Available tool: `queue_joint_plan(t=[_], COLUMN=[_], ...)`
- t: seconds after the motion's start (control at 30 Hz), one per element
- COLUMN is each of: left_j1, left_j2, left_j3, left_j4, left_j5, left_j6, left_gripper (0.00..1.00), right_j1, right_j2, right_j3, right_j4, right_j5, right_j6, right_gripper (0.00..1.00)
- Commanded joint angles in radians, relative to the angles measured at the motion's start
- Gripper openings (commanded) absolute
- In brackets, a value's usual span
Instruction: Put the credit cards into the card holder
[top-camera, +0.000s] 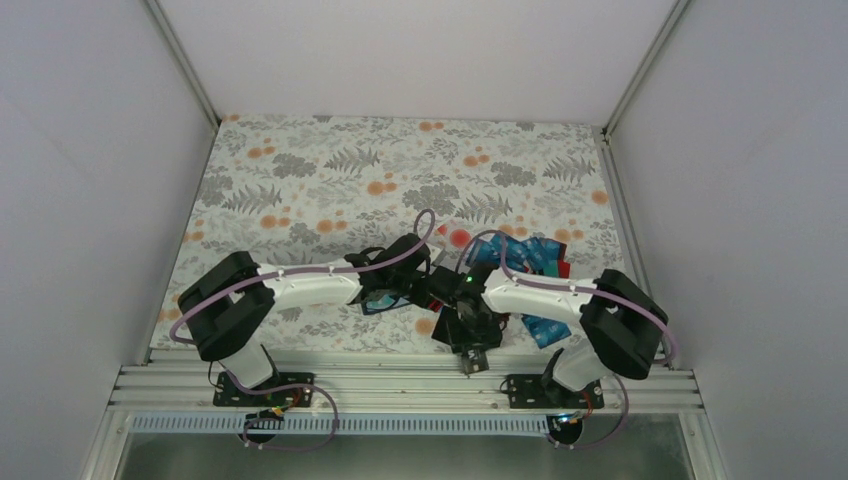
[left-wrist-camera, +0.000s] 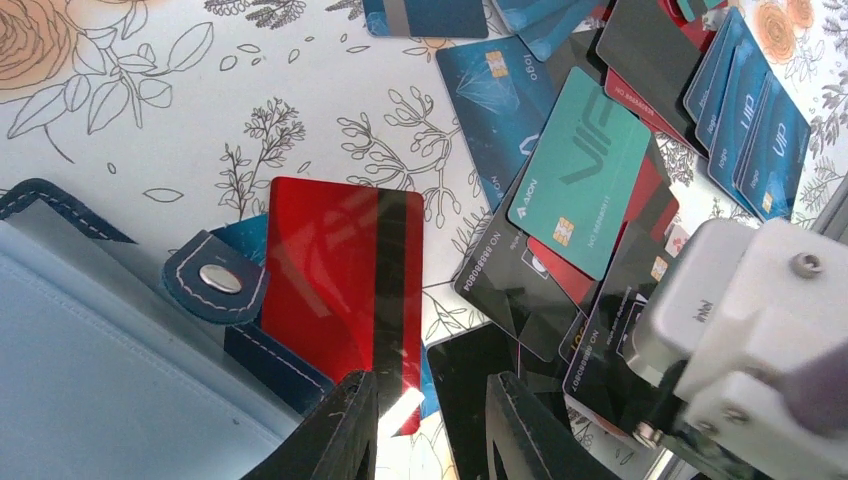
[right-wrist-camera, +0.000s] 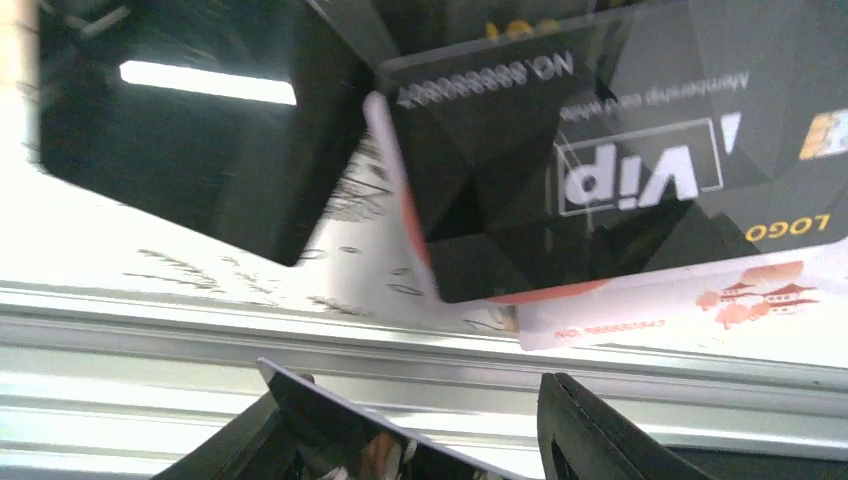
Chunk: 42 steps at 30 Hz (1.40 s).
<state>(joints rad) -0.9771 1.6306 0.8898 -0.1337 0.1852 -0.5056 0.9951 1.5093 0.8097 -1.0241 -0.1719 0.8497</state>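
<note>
The card holder (left-wrist-camera: 120, 380) lies open at the left of the left wrist view, navy outside and pale blue inside, with its clasp tab (left-wrist-camera: 215, 278) up. A red card with a black stripe (left-wrist-camera: 345, 290) lies flat at the holder's edge. My left gripper (left-wrist-camera: 430, 385) is open just below that card, its left finger above the card's end. The pile of credit cards (left-wrist-camera: 580, 170) spreads to the right and also shows in the top view (top-camera: 530, 258). My right gripper (right-wrist-camera: 412, 378) has its jaws half open over the front rail. A glossy black card (right-wrist-camera: 340, 425) is held slanted between its fingers.
The aluminium rail (right-wrist-camera: 400, 330) runs along the table's near edge under the right gripper. A black VIP card (right-wrist-camera: 600, 160) and a white-pink card (right-wrist-camera: 700, 300) lie close to that edge. Both arms meet at the front middle of the table (top-camera: 430, 290). White walls enclose the floral mat.
</note>
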Motion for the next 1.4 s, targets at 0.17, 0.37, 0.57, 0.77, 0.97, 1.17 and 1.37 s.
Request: queue_joint_plan(t=[0.17, 0.37, 0.57, 0.77, 0.97, 1.17, 1.37], left_j1=[-0.011, 0.015, 0.025, 0.026, 0.029, 0.032, 0.031], left_j2=[-0.16, -0.338, -0.493, -0.493, -0.48, -0.49, -0.562], left_j3=[-0.021, -0.072, -0.14, -0.151, -0.143, -0.147, -0.122], left_j4=[-0.046, -0.058, 0.084, 0.21, 0.227, 0.205, 0.082], left_j5=[-0.146, -0.232, -0.133, 0.036, 0.014, -0.072, -0.16], left_j6=[-0.113, -0.177, -0.166, -0.141, -0.161, -0.195, -0.144], left_gripper=[0.28, 0.28, 0.3, 0.31, 0.31, 0.29, 0.33], right_j1=[-0.087, -0.231, -0.325, -0.358, -0.366, -0.367, -0.369], right_j2=[-0.109, -0.11, -0.066, -0.053, -0.066, -0.078, -0.079], right_j3=[0.142, 0.244, 0.395, 0.497, 0.535, 0.531, 0.535], right_j4=[-0.011, 0.047, 0.151, 0.211, 0.236, 0.249, 0.236], right_j5=[-0.022, -0.03, -0.071, -0.134, -0.171, -0.199, -0.194], right_j6=[-0.091, -0.144, -0.156, -0.168, -0.18, -0.197, -0.228], right_gripper=[0.55, 0.54, 0.54, 0.54, 0.54, 0.54, 0.54])
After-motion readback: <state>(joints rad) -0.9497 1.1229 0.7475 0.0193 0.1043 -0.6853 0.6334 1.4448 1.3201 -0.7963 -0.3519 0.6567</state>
